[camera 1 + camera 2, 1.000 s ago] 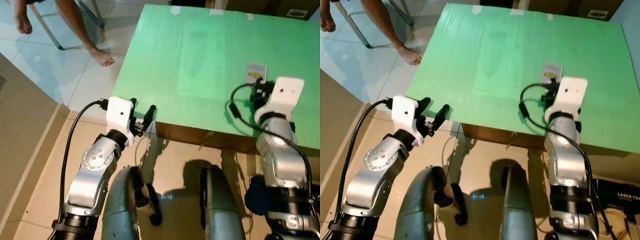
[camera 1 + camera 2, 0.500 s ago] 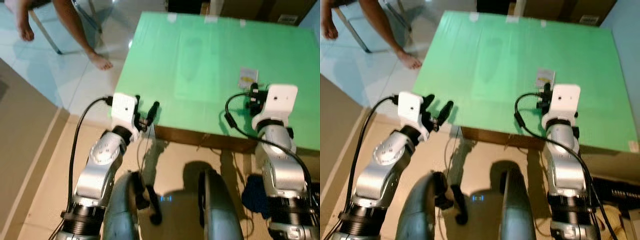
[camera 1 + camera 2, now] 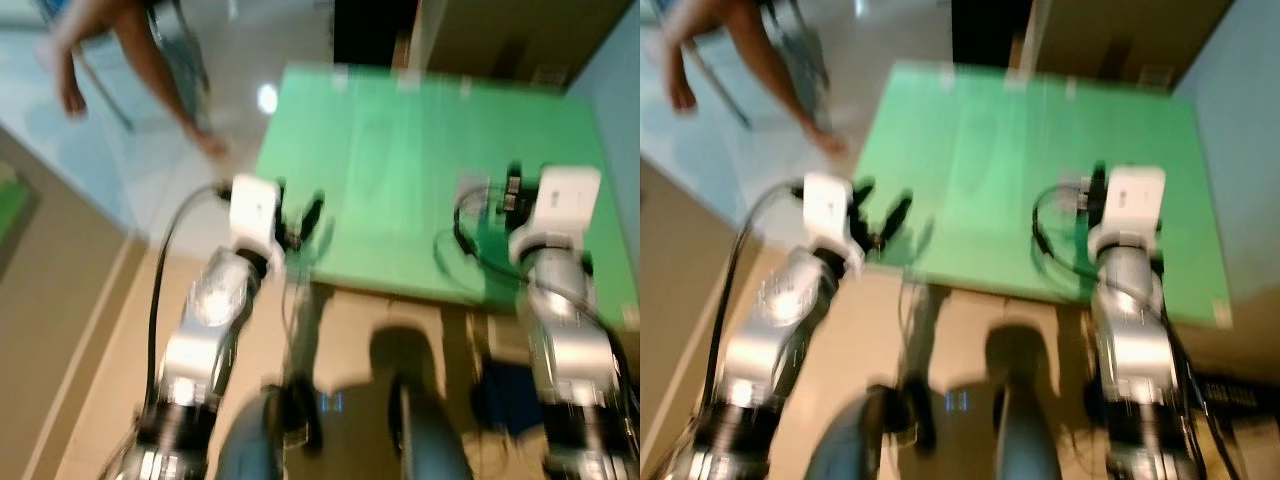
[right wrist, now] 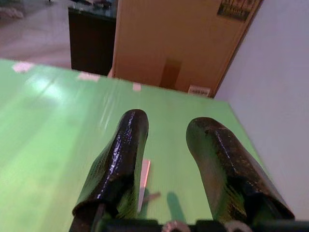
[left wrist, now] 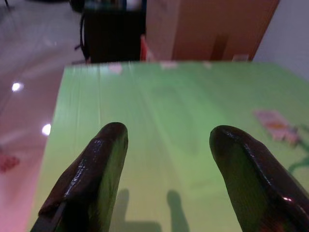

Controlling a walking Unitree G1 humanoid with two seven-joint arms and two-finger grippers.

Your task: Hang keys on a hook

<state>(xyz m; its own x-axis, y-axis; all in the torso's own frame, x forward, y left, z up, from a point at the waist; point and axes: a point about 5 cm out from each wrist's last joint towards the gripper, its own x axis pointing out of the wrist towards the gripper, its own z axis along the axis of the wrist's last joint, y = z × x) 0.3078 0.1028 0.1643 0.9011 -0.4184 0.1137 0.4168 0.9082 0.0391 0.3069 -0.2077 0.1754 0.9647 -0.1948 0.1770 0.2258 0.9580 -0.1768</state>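
Both hands are open and empty: left hand (image 5: 166,159) above the green table's near left corner, right hand (image 4: 166,145) above the flat green surface (image 3: 400,150). Judgement: locate the keys before reaching

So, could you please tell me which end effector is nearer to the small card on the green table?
Right. The right end effector hovers well above the table, near the small card; the left end effector is at the green table's opposite near corner.

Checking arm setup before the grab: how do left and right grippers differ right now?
The left gripper sits at the green table's near left corner; the right gripper is over the table, near a small card. The left's fingers are spread wider than the right's. Both are open and empty.
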